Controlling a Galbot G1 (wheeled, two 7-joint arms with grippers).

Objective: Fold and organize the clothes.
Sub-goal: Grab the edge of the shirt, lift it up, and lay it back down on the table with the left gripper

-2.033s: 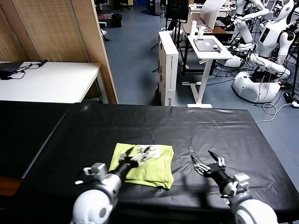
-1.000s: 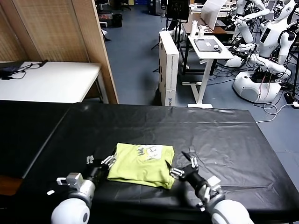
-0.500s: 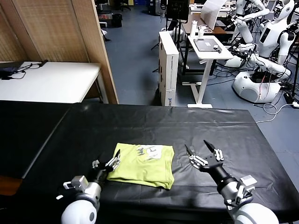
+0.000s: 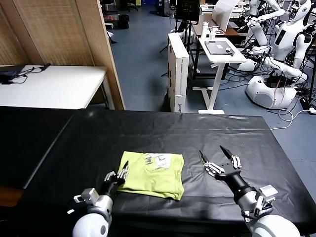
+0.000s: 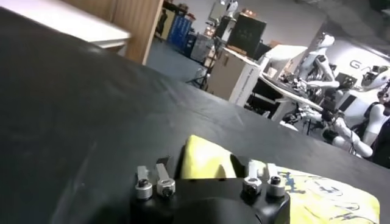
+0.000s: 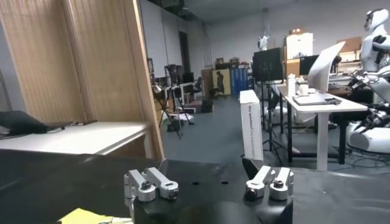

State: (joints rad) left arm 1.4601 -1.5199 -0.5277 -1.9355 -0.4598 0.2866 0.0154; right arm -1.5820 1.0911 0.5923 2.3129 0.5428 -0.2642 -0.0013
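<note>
The lime yellow-green T-shirt (image 4: 152,174) lies folded into a small rectangle on the black table (image 4: 163,133), its white graphic on the far part. My left gripper (image 4: 118,175) is open at the shirt's left edge, low over the table. In the left wrist view the shirt (image 5: 317,192) lies just beyond the open left gripper (image 5: 207,173). My right gripper (image 4: 217,159) is open and empty, to the right of the shirt and apart from it. In the right wrist view a corner of the shirt (image 6: 82,217) shows beside the open right gripper (image 6: 204,176).
The black cloth covers the whole table; its front edge is close to both arms. A white table (image 4: 49,86) stands at the back left, a wooden partition (image 4: 64,34) behind it. A white desk (image 4: 219,49) and other robots (image 4: 276,54) stand beyond the table.
The left gripper has slid in against the shirt's left edge. The right gripper has risen and is now to the right of the shirt, open. The shirt has stayed folded.
</note>
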